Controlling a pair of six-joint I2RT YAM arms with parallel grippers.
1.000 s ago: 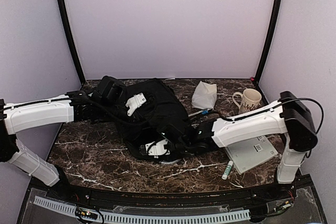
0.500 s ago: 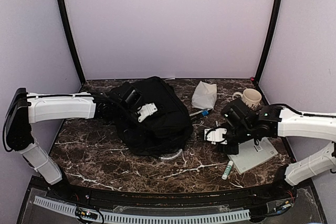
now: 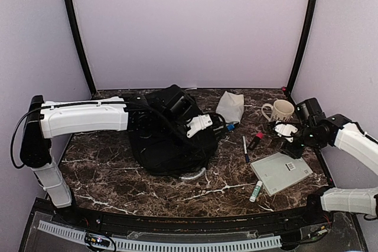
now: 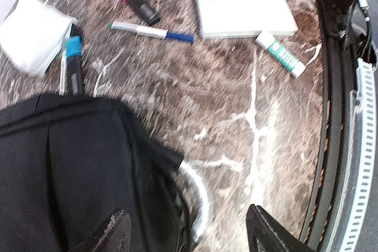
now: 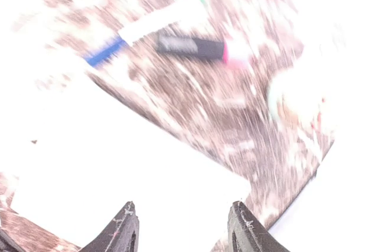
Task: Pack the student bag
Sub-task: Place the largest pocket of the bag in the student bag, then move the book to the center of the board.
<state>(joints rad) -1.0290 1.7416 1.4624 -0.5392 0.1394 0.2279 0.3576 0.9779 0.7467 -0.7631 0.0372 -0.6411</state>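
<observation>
The student bag [image 3: 168, 143], a black fabric backpack, lies slumped left of the table's middle, its pale grey loop handle [image 3: 192, 176] poking out at the near edge. My left gripper [image 3: 205, 123] hovers over the bag's right side, open and holding nothing. In the left wrist view the bag [image 4: 77, 169] and loop [image 4: 199, 188] lie below the spread fingers [image 4: 116, 234]. My right gripper [image 3: 287, 131] hangs open and empty near the mug. The blurred right wrist view shows the right gripper [image 5: 184, 234] above a white notebook [image 5: 118, 163].
Right of the bag lie a blue marker [image 3: 228, 127], a pen [image 3: 245, 149], a pink marker [image 3: 255, 141], a white notebook [image 3: 282, 172] and a glue stick [image 3: 256, 191]. A crumpled white tissue [image 3: 230, 107] and a mug [image 3: 280, 111] stand at the back.
My left arm has swung right across the bag and its jaws have opened. My right arm has pulled away from the bag to the far right, near the mug.
</observation>
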